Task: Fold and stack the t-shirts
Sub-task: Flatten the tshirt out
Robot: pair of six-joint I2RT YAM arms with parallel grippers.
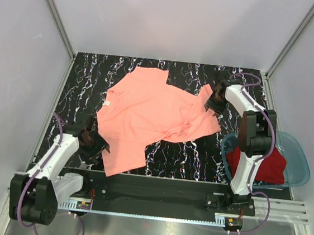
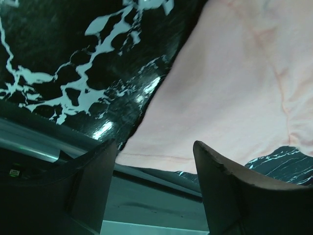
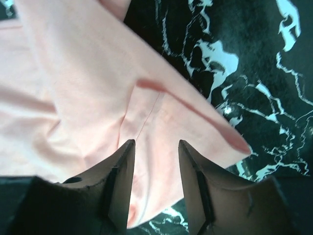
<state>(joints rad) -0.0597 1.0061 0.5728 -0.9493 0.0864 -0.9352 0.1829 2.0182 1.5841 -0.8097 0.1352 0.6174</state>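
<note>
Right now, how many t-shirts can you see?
2. The salmon-pink t-shirt lies spread across the middle of the table; the dark red t-shirt sits bunched in the blue basin on the right. Others could be hidden beneath it.

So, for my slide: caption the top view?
Salmon-pink t-shirt spread rumpled on marble table; dark red t-shirt in blue basin.

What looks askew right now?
The salmon-pink cloth t-shirt lies skewed and rumpled on the black marbled table, its right side bunched in folds. The dark red t-shirt sits in the translucent blue basin.
</note>
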